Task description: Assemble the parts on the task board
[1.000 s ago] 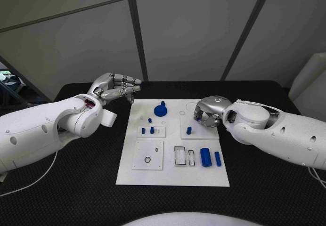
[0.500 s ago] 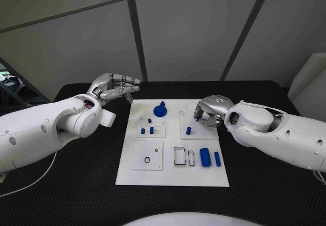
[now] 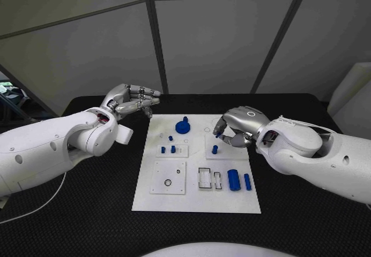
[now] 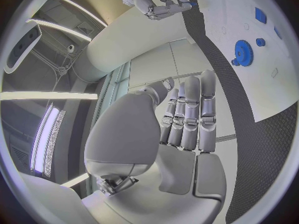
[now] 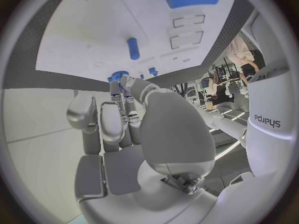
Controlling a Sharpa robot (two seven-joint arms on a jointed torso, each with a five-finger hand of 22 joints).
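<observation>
Right hand [image 3: 234,128] shifted over smooth board [image 3: 197,198].

"sharpa" mirrored, on white arm [image 5: 269,120]

board [image 3: 196,201] white | parts [image 3: 234,179] blue | table [image 3: 93,214] black (mesh-textured) | hands silver

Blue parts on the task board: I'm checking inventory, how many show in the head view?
8: gear, three small pegs, upright peg, one by the right hand, two cylinders. Others may be hidden.
</observation>
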